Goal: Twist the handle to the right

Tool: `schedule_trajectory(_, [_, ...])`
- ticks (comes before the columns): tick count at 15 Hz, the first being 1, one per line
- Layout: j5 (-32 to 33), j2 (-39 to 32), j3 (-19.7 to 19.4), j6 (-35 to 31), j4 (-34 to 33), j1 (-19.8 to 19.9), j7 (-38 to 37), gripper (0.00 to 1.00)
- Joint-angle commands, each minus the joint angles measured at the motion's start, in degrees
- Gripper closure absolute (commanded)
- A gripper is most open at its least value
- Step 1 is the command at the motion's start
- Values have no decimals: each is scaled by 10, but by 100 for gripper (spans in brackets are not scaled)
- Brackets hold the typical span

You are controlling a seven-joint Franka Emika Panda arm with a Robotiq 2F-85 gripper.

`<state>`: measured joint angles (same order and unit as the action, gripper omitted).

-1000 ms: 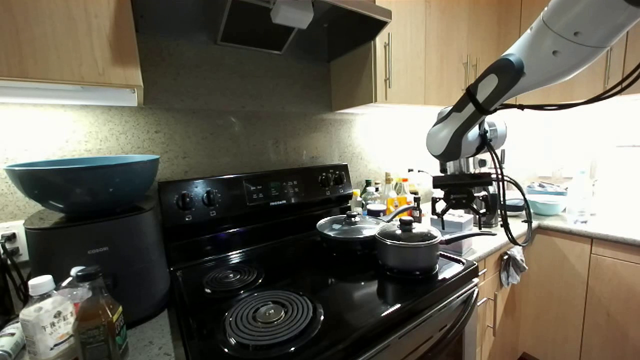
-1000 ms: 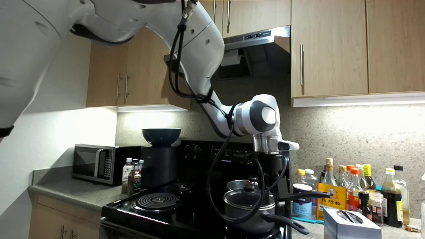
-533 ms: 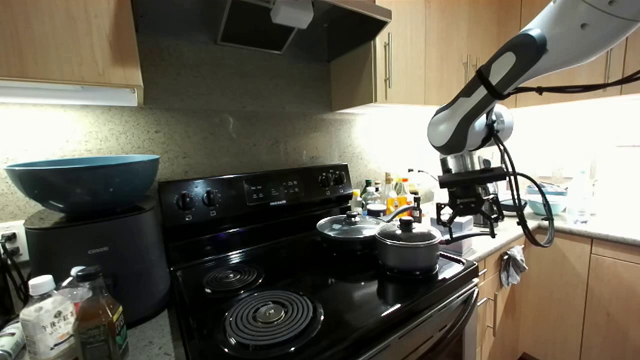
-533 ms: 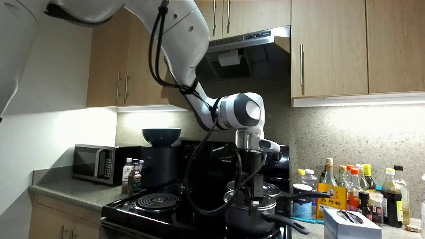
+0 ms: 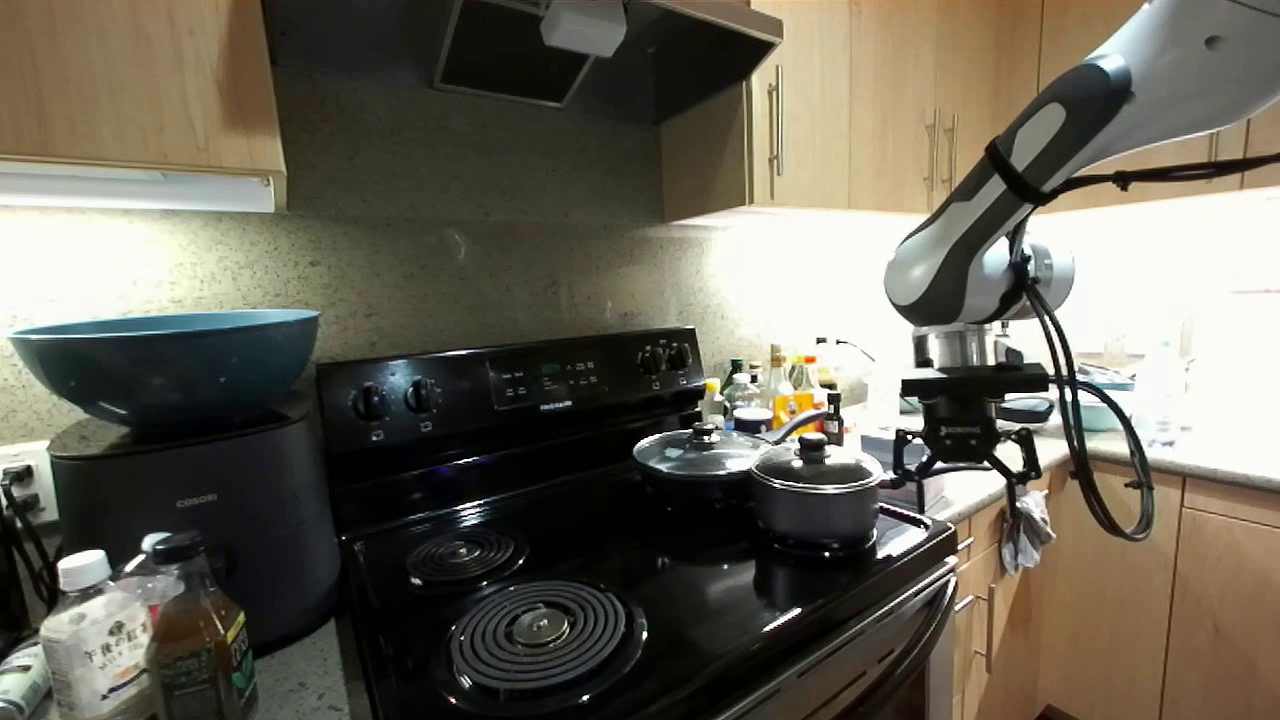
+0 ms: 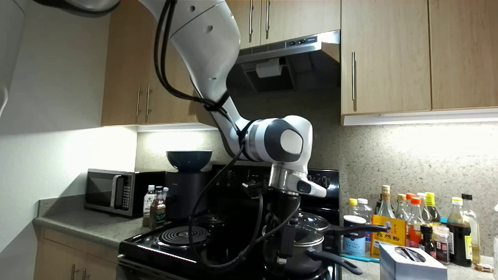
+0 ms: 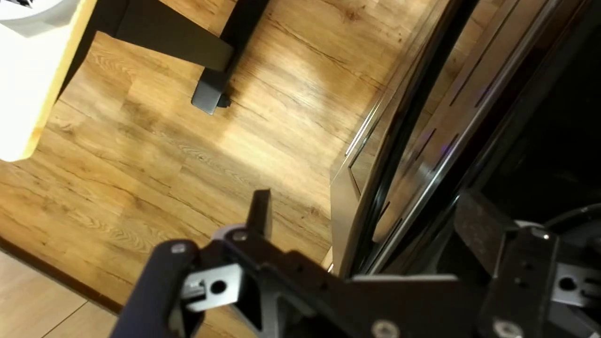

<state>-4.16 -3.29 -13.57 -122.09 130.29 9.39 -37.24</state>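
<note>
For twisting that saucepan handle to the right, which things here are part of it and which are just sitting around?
Part of the job:
front saucepan
its long dark handle
pincer, open

Just lying about:
rear lidded pan
blue bowl
microwave
sea salt canister
grey box

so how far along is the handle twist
Looks done: the gripper is open and down near the saucepan. In hand: probably positioning; its fingers hold nothing. Left: likely the whole twist, as the handle sticks out just as a second ago, though an earlier turn can't be ruled out.
</note>
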Motion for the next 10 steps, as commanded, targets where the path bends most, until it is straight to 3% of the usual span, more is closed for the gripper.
schedule_trajectory(1, [-18,-10,-13,-26,7,25,-4,0])
schedule_trajectory(10, [-26,-43,-35,-54,-33,49,-10,0])
